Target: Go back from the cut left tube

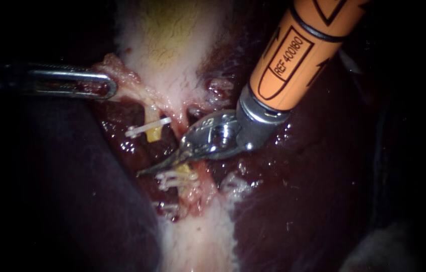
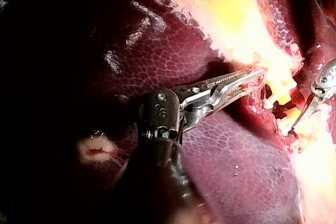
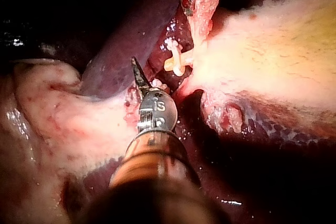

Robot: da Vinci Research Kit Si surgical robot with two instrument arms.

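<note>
Down by the cut tube (image 1: 153, 133), we're holding our right instrument (image 1: 145, 171) with its jaws closed together, the tip sitting in the gap between the upper stump's clip (image 1: 147, 127) and the lower clips (image 1: 172, 179). Our left instrument (image 1: 108, 86) is clamping the pale gallbladder (image 1: 172, 60) edge, up beside the dark liver (image 1: 293, 201).

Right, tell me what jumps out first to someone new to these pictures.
My right instrument, with its bright orange shaft coming in from the upper right, holds its shut end effector in the gap of the cut tube. White clips sit on the stumps either side, and my left instrument grips pale tissue just above.
</note>
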